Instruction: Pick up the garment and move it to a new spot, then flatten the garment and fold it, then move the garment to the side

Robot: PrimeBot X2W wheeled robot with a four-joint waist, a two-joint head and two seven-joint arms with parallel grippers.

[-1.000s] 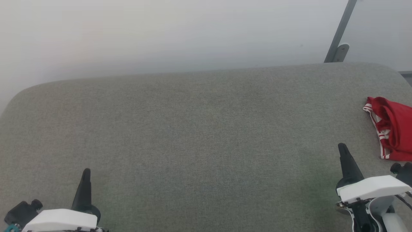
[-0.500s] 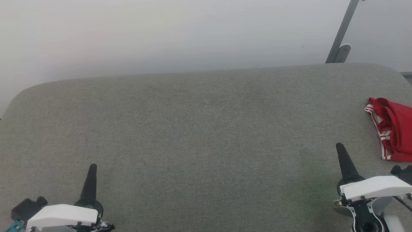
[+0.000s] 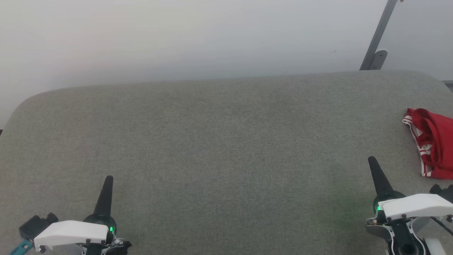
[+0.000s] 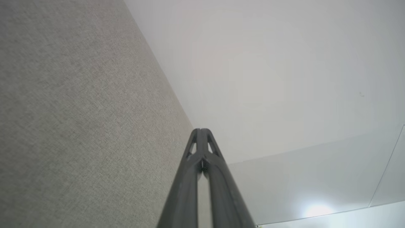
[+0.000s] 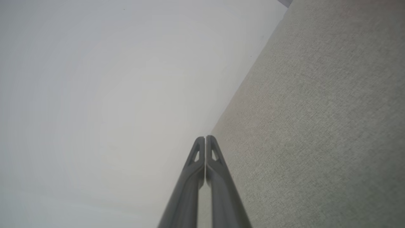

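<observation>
You have the jersey (image 3: pixel 432 141) bunched in a red, white-striped heap at the far right of the grey pad (image 3: pixel 226 134), cut off by the head view's edge. Your right claw (image 3: pixel 372 163) sits near it, to its left and closer to you, not touching it, fingers pressed together on nothing. Your left claw (image 3: pixel 108 180) is well apart at the lower left, also closed and empty. Both point toward the pale wall (image 3: pixel 177 35).

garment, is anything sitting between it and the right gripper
Nothing visible does. The garment lies bunched near the right edge of the grey tabletop, ahead and to the right of the shut right gripper; bare surface lies between them.
</observation>
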